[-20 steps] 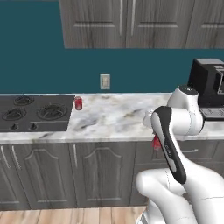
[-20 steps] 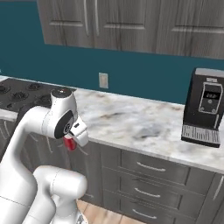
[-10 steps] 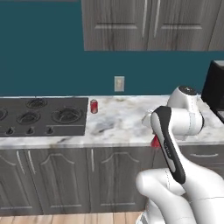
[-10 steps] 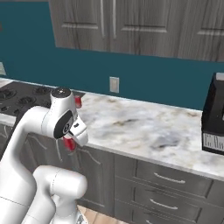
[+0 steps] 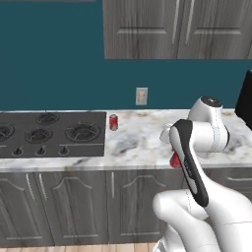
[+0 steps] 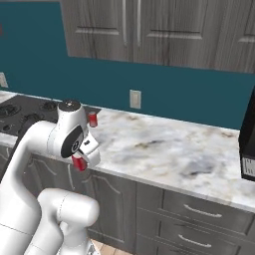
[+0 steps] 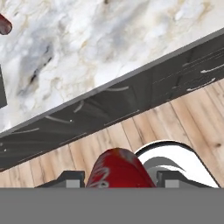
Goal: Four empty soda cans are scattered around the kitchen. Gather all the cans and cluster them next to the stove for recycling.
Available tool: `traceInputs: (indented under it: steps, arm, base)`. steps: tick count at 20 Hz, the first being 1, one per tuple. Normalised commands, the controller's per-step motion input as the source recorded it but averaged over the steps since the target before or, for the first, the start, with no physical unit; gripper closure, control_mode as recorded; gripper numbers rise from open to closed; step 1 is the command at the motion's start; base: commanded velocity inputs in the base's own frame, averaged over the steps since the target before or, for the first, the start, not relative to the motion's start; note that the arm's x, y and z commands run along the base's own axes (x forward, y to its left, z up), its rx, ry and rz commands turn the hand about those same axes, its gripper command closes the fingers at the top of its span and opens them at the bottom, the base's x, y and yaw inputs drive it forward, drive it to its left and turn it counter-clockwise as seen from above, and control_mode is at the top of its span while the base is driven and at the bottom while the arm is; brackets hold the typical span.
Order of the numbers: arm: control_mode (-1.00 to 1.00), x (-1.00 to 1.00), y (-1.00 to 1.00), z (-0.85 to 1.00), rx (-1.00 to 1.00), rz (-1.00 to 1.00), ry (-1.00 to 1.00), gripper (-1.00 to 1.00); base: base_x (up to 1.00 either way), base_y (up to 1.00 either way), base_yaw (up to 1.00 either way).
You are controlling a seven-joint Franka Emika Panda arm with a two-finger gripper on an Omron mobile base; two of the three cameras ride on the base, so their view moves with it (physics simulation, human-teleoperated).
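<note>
My gripper (image 7: 118,178) is shut on a red soda can (image 7: 116,168), held just off the counter's front edge, above the wooden floor. The same held can (image 6: 78,162) shows under the white wrist, and as a red patch (image 5: 174,160) beside the forearm. A second red can (image 5: 113,122) stands upright on the marble counter, right beside the dark gas stove (image 5: 51,134). That can (image 6: 92,119) sits just behind my arm's wrist, with the stove (image 6: 20,112) to its left. In the hand view this can (image 7: 3,24) peeks in at the upper left edge.
A black coffee machine (image 6: 247,144) stands at the counter's right end. A wall outlet (image 5: 141,96) sits above the counter, under grey upper cabinets (image 5: 177,29). Cabinet doors and drawers (image 6: 199,219) run below the marble counter (image 5: 142,142).
The whole scene has slid to the right in both base views, so the base has driven left. More of the stove now shows. The arm keeps its pose, still holding the can.
</note>
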Motion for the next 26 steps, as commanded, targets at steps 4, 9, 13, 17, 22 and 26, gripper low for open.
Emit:
traceInputs:
  steps: [4,9,13,17,22,26]
  arm:
    - [1.0,0.0,0.0,0.0,0.0,0.0,0.0,1.0]
    - [1.0,0.0,0.0,0.0,0.0,0.0,0.0,1.0]
    - [1.0,0.0,0.0,0.0,0.0,0.0,0.0,1.0]
    - [1.0,0.0,0.0,0.0,0.0,0.0,0.0,1.0]
    - [1.0,0.0,0.0,0.0,0.0,0.0,0.0,1.0]
    - [1.0,0.0,0.0,0.0,0.0,0.0,0.0,1.0]
  base:
    - [0.33,0.22,0.0]
    - [0.38,0.24,0.0]
    - [0.41,0.28,0.0]
    - [0.45,0.32,0.0]
    - [0.41,0.28,0.0]
    - [0.35,0.24,0.0]
